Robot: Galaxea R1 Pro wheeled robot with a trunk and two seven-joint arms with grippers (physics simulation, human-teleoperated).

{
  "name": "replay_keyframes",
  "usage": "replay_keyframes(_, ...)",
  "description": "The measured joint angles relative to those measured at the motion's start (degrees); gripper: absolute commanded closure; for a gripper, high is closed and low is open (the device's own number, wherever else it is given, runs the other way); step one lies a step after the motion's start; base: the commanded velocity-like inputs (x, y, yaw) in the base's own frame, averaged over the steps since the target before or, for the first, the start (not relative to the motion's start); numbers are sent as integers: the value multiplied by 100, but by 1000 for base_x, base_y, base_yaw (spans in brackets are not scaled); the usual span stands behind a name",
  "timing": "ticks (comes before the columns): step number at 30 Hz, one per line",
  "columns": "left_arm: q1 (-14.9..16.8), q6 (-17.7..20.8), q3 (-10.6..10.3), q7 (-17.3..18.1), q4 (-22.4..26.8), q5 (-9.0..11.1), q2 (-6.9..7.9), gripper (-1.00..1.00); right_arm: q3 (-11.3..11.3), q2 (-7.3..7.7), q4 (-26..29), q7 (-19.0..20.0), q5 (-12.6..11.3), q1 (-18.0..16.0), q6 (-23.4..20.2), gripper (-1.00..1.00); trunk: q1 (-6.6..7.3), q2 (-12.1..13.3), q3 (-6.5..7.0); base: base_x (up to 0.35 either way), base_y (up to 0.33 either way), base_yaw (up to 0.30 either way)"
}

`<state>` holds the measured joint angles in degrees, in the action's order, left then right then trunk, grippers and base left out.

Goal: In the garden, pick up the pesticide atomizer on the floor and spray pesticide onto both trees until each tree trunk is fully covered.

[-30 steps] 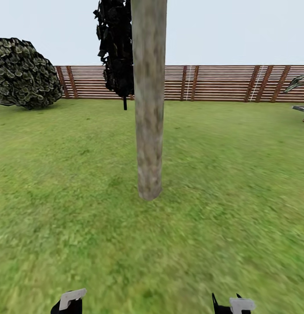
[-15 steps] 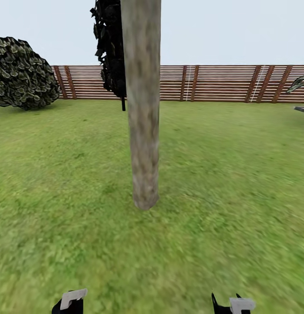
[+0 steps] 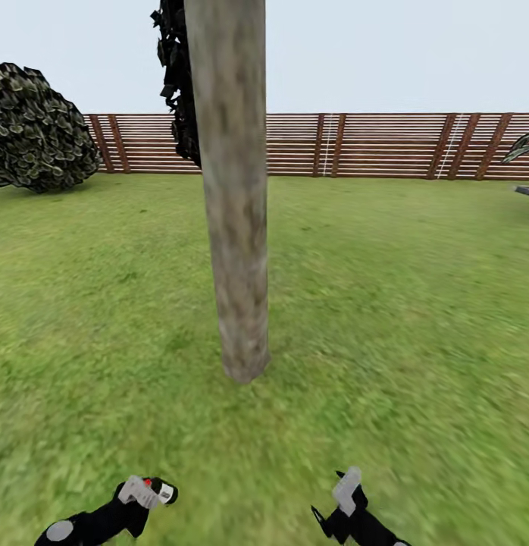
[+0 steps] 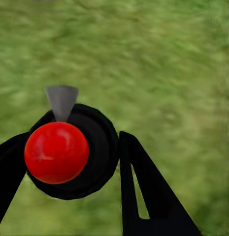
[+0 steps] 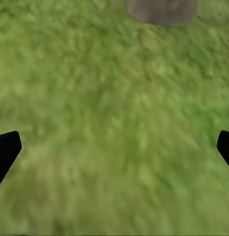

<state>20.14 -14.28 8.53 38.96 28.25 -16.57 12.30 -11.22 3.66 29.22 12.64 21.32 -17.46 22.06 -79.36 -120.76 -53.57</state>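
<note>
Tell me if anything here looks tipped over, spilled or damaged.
Nothing stands out. The tree trunk stands upright on the grass, the fence is intact, and the left claw grips the pesticide atomizer, with no spill showing.

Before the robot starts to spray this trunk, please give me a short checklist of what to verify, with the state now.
1. Atomizer held: ok. The left hand is closed around the pesticide atomizer, red cap and grey nozzle showing.
2. Trunk in front: ok. The tree trunk stands straight ahead on the grass.
3. Nozzle aimed at the trunk: not ok. In the left wrist view it faces the lawn.
4. Right hand free: ok, open above the grass.
5. Trunk within spray range: cannot tell.
6. Trunk already covered: cannot tell; no spray marks are visible.
</note>
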Motion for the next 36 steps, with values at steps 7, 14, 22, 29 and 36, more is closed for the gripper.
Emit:
replay_keyframes(7,666,795,8,881,88,-1282,7,100,-53,-168,654,1688,732,-448,-849,-100,-2,0,0,39,-13,0)
replay_keyframes(14,918,799,-72,2021,187,-1740,6,100,-72,-404,699,2452,869,-785,-1008,-100,-2,0,-1,1,0,0)
replay_keyframes(22,936,783,-535,2246,374,-2199,-79,100,-161,-596,806,2830,878,-877,-1291,-100,-2,0,-1,0,0,0)
replay_keyframes(29,937,769,-813,2284,377,-2218,-297,100,-288,-812,808,3181,952,-1072,-1396,100,-2,0,-1,0,0,0)
replay_keyframes(36,937,750,-929,2290,377,-2239,-632,100,-293,-1035,804,3194,954,-1173,-1397,100,-2,0,-1,0,0,0)
